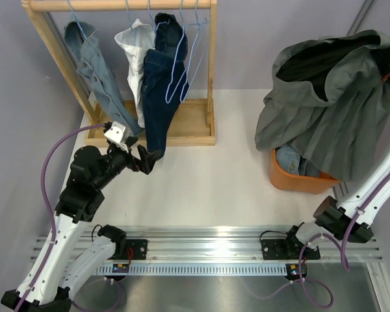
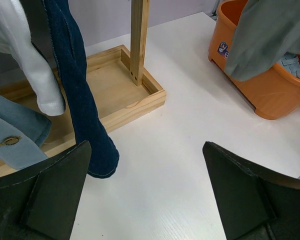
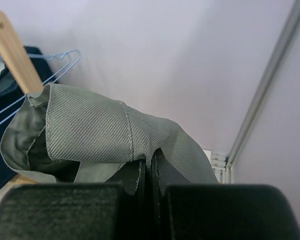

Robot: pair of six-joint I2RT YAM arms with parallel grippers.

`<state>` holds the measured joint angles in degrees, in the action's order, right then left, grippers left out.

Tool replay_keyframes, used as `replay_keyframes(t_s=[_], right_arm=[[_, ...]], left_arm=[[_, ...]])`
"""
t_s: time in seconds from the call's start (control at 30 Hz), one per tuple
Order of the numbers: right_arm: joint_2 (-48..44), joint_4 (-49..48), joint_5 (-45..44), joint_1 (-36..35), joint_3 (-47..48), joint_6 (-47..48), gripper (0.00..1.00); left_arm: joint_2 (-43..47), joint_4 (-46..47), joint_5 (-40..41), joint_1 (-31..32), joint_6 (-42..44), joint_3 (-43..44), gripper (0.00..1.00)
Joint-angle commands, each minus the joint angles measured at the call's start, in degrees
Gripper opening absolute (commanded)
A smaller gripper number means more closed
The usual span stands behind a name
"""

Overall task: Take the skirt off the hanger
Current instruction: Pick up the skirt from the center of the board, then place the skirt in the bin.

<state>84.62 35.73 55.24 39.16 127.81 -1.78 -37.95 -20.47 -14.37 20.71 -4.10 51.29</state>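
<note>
The grey-green skirt hangs bunched in the air over the orange basket, off the rack. My right gripper is shut on a fold of the skirt; in the top view the cloth hides its fingers. Empty light-blue wire hangers hang at the right end of the wooden rack, and they also show in the right wrist view. My left gripper is open and empty, well above the table beside the rack's base, near the dark jeans' hem.
On the rack hang a light denim garment, a white garment and dark blue jeans. The basket holds some denim. A wall lies behind the rack.
</note>
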Motion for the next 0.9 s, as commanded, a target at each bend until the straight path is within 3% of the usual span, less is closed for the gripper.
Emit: replay_keyframes(t_s=[0.0,0.17,0.63,0.87], right_arm=[[-0.16,-8.91,0.39,3.90,5.33,-6.91,0.00],[2.13,-10.06,-0.31,7.07,9.73,-9.73,0.00],[4.32,-10.94,-3.74,7.95,9.21,-10.79,0.00],[1.43,-9.80,-10.32,6.03,-2.53,-8.60,0.00]], left_arm=[[0.34,2.54,-0.04,-0.23,1.28,-0.22,0.99],[0.42,2.28,0.31,-0.14,2.16,0.04,0.99],[-0.28,2.54,-0.04,-0.14,2.95,0.13,0.99],[-1.07,2.98,-0.57,-0.23,2.78,0.48,0.99]])
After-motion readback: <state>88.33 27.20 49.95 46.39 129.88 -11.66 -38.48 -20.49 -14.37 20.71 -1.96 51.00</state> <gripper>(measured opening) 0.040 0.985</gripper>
